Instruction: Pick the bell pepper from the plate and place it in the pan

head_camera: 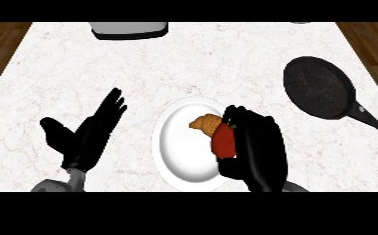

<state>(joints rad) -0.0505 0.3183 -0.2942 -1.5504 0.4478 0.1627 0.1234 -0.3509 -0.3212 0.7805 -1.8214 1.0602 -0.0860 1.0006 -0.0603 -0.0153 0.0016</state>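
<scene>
The right hand (255, 149) curls round the red pepper (222, 141) over the plate (177, 149), beside a croissant (207, 123). The pan (319, 87) sits well apart. The left hand (88, 131) rests spread open.

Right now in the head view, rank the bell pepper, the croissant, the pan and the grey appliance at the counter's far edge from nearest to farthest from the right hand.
1. Bell pepper: red, inside the right hand, over the plate.
2. Croissant: on the plate, just left of the fingertips.
3. Pan: black, up and to the right.
4. Grey appliance: far edge, upper left.
</scene>
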